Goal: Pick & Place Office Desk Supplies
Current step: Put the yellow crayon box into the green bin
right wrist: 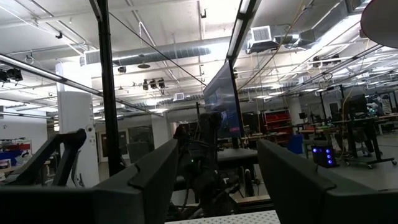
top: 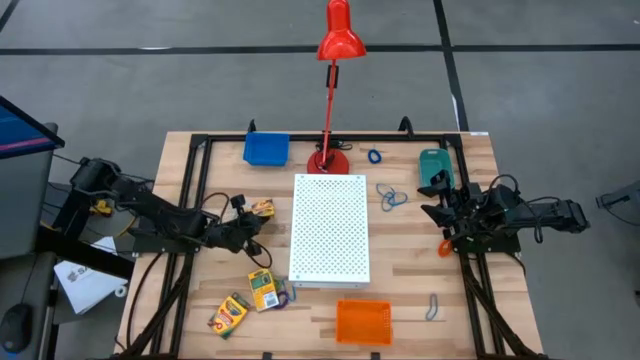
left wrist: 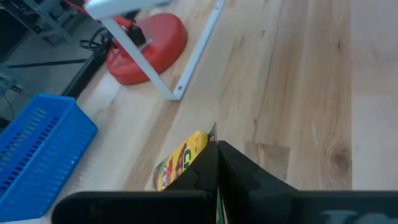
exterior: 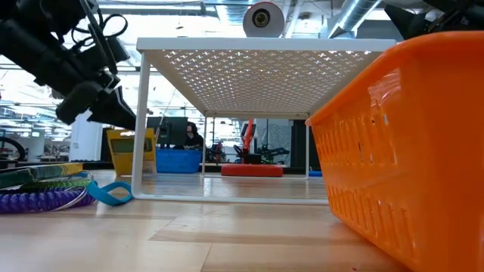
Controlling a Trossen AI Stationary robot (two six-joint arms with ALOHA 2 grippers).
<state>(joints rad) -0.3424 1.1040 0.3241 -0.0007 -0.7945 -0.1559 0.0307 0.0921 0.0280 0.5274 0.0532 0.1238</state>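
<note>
My left gripper [top: 254,215] is left of the white perforated board [top: 330,228], shut on a yellow-and-green crayon box [left wrist: 184,157]. Two more crayon boxes [top: 263,290] [top: 229,315] lie flat near the table's near edge, beside a purple loop [top: 285,298]. My right gripper [right wrist: 217,180] is part open and tilted upward, right of the board, and touches nothing. Blue loops [top: 390,198] lie between it and the board. An orange clip [top: 444,247] lies by the right arm. The blue tray [top: 266,148], teal tray [top: 434,162] and orange tray [top: 363,322] stand on the table. My left gripper [left wrist: 216,144] pinches the crayon box between its two fingers, with the box's thin green edge [left wrist: 213,132] showing at the fingertips. The fingers come from the table's left, slanting down. The box stands upright below the fingers [exterior: 130,151]. Whether its lower end touches the table I cannot tell.
The red desk lamp [top: 328,160] stands behind the board at the far edge. A small blue loop [top: 374,156] lies right of the lamp base. A grey clip [top: 432,307] lies right of the orange tray. Bare wood shows between the board and the right arm.
</note>
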